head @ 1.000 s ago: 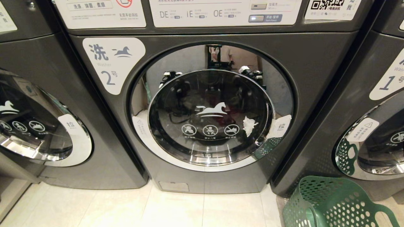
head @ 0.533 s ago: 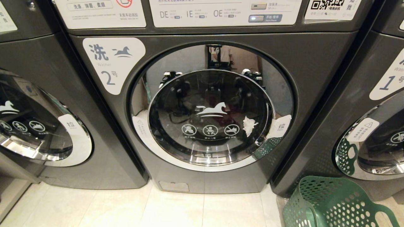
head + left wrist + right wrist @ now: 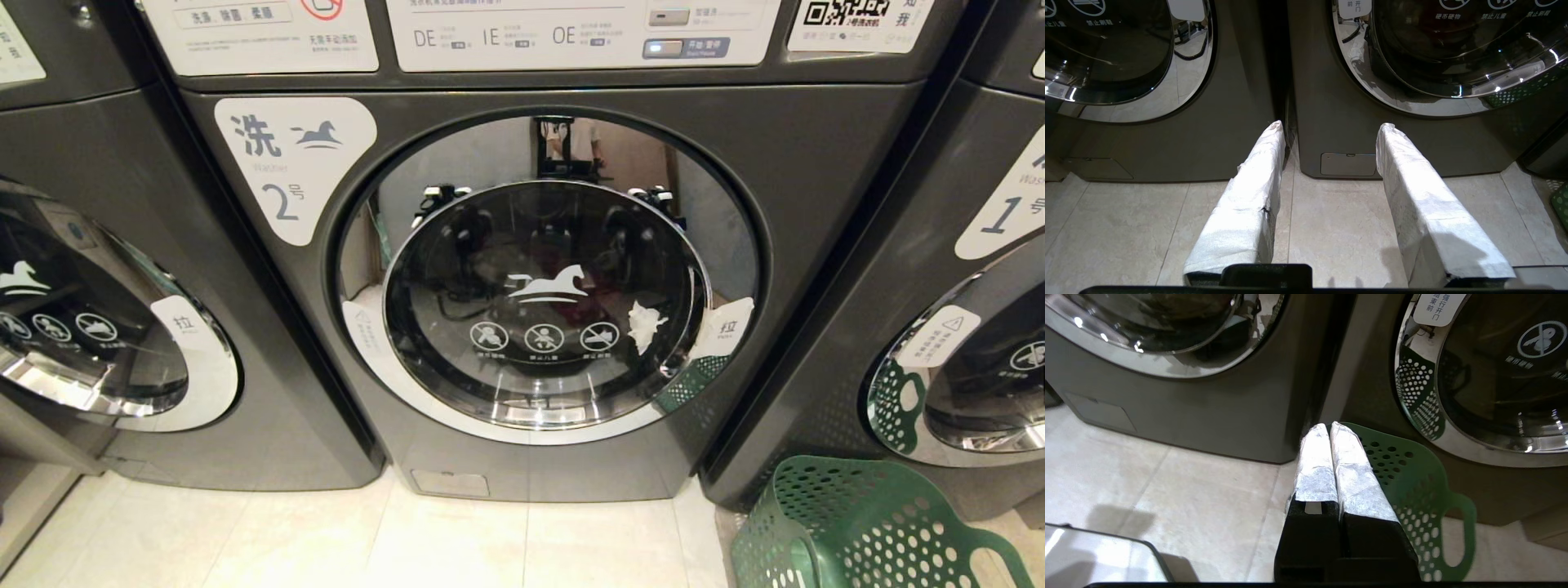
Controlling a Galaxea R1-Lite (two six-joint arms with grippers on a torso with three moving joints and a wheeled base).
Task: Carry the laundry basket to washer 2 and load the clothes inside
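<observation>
Left gripper (image 3: 1329, 126) hangs well above the pale floor tiles (image 3: 1339, 220), its white-wrapped fingers (image 3: 1249, 192) spread apart with nothing between them, aimed at the seam between the far-left dark grey washer (image 3: 1167, 134) and washer 2 (image 3: 555, 269). Likely just parked. Washer 2 sits dead centre in the head view: dark grey matte metal front, round chrome-rimmed glass door (image 3: 543, 306) shut, white horse logo, white label with the numeral 2 (image 3: 290, 163). Through the glass a white scrap and something reddish show, probably the clothes (image 3: 645, 325) loaded inside; hard to be sure. Right gripper (image 3: 1331, 426) has its wrapped fingers pressed together, holding nothing, tips well short of the flared rim of the dark green perforated plastic laundry basket (image 3: 865, 531). That basket stands on the floor right of washer 2, in front of the washer labelled 1 (image 3: 939, 310), round holes and oval handle visible; no garment shows in the visible part. Judging by this, loading looks done.
</observation>
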